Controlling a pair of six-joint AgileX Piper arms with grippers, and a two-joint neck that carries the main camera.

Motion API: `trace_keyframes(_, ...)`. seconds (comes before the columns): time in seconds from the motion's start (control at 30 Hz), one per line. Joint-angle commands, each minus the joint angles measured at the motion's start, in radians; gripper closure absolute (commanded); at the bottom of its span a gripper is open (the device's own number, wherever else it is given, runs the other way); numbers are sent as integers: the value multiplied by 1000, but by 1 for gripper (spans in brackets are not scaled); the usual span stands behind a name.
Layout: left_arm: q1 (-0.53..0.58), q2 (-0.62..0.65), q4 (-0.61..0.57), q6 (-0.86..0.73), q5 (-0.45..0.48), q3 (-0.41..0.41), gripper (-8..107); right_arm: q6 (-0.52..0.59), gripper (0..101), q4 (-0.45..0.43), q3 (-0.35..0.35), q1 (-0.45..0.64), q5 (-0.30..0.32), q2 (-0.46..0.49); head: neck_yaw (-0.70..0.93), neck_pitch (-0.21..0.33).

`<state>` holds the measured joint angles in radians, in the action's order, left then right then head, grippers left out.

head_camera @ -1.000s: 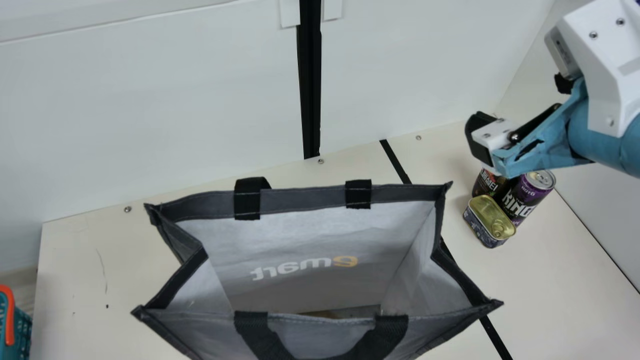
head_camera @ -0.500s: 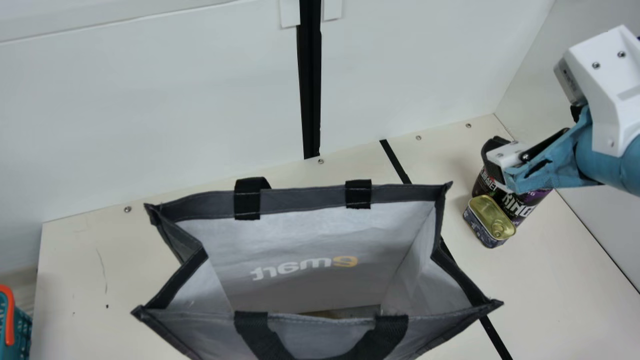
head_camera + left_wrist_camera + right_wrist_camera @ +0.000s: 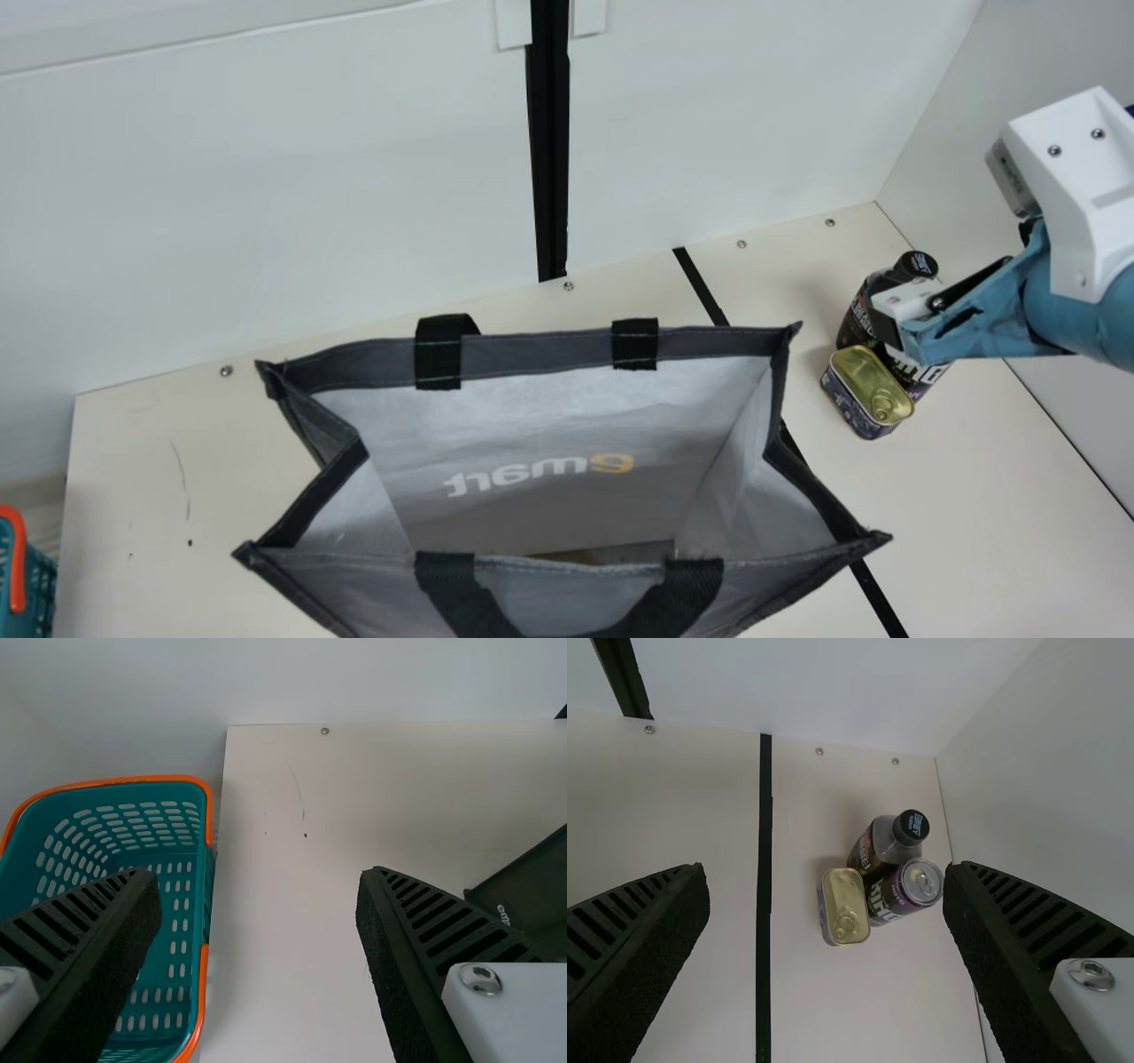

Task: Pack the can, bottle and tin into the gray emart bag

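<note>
The gray emart bag (image 3: 532, 356) stands on the cream surface (image 3: 966, 496) with its mouth wide open, and one black handle (image 3: 483, 602) hangs over its near side. Low inside the bag there is a brownish thing (image 3: 580, 556) (it is mostly hidden, so I cannot tell what it is).

At the right of the bag, in the main view, the tin (image 3: 864, 390), the can (image 3: 935, 376) and the bottle (image 3: 916, 264) stand in one close group, outside the bag. The tin has its golden lid upward; the can and the bottle are upright, just beside each other. A black strip (image 3: 877, 598) runs along the surface, between these three and the left part of it.

The right hand (image 3: 899, 321) is above the group and, for the main view, covers a part of the can and of the bottle. In the right wrist view, the fingers of this right hand (image 3: 830, 866) are well apart and grip nothing; the three things appear beyond the gap.

The left hand (image 3: 258, 875) has its fingers wide apart also, with nothing held. Near it is a teal basket (image 3: 210, 815) with an orange rim, beside the edge of the surface.
</note>
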<state>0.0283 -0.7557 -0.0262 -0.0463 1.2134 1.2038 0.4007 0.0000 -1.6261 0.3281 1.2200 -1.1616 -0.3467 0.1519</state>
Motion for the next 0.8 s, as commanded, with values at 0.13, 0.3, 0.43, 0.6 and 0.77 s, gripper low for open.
trace_keyframes(0.13,0,0,0,0,0,0,9,8,10,0,6,13,-1,1,-2,23)
trace_keyframes(0.3,0,0,0,0,0,0,9,8,10,0,6,13,-1,1,-2,23)
trace_keyframes(0.43,0,0,0,0,0,0,9,8,10,0,6,13,-1,1,-2,23)
trace_keyframes(0.6,0,0,0,0,0,0,9,8,10,0,6,13,-1,1,-2,23)
trace_keyframes(0.77,0,0,0,0,0,0,9,8,10,0,6,13,-1,1,-2,23)
